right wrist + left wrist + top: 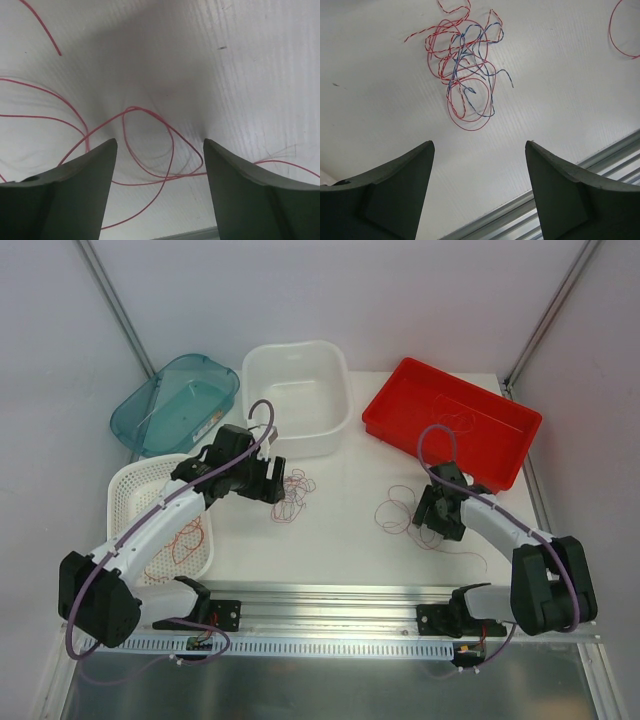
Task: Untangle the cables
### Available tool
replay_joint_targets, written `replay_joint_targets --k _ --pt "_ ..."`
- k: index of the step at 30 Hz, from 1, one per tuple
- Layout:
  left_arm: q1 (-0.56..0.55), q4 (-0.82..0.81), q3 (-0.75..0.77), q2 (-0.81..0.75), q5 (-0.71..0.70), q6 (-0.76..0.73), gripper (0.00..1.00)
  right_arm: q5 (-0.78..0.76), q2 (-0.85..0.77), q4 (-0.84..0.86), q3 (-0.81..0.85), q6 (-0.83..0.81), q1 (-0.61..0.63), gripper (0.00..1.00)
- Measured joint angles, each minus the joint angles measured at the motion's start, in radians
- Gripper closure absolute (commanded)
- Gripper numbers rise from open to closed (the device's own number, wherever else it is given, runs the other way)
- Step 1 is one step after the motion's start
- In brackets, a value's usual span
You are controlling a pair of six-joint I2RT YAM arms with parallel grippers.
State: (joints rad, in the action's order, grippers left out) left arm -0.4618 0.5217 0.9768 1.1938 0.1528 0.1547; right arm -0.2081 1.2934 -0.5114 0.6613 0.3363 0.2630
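Right hand [160,142] gapes empty over a red cable loop [136,108] on the tabletop [250,75]; left hand [480,144], equally released, faces the tangled cables [465,75]. A careless pinch could catch several strands, tightening knots.

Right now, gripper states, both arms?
Left gripper: open, empty, short of the cable tangle.
Right gripper: open, red cable loop lying between its jaws, ungripped.

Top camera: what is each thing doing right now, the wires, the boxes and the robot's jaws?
Tangle: red and blue wires, knotted together.
Loose red wire: spread in loops.
White tub: empty.
Red tray: one thin wire inside.
White basket: red wires inside.
Left jaws: open, gripping nothing, near the tangle.
Right jaws: open, gripping nothing, above the loose red wire.
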Motion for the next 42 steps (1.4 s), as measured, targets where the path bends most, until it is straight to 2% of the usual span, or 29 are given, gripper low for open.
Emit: replay_joint_targets --k 3,11,14,20,21,22,30,34,42 --pt "0.012 -0.001 -0.004 0.010 0.001 -0.010 0.26 0.016 0.033 0.020 -0.005 0.000 0.000 0.37" --pt "0.025 -0.008 -0.032 0.013 -0.008 -0.017 0.26 0.006 0.063 0.017 0.010 -0.002 0.000 0.43" --pt "0.025 -0.008 -0.043 0.013 -0.018 -0.018 0.27 0.006 0.082 0.015 0.026 -0.004 0.000 0.52" --pt "0.025 -0.008 -0.045 0.013 -0.040 -0.018 0.26 0.003 0.113 0.023 0.051 -0.011 0.000 0.84" --pt "0.025 -0.008 -0.045 0.013 -0.042 -0.018 0.26 0.002 0.117 0.025 0.054 -0.013 0.000 0.96" --pt "0.025 -0.008 -0.045 0.013 -0.045 -0.018 0.26 -0.001 0.120 0.027 0.057 -0.015 0.000 0.99" --pt "0.025 -0.008 -0.045 0.013 -0.059 -0.018 0.27 -0.003 0.110 0.029 0.061 -0.041 0.000 0.99" --pt "0.025 -0.008 -0.045 0.013 -0.060 -0.018 0.26 -0.005 0.040 0.000 0.096 -0.063 0.000 0.99" --pt "0.025 -0.008 -0.045 0.013 -0.061 -0.018 0.26 -0.035 -0.131 -0.124 0.428 -0.133 0.000 0.99"
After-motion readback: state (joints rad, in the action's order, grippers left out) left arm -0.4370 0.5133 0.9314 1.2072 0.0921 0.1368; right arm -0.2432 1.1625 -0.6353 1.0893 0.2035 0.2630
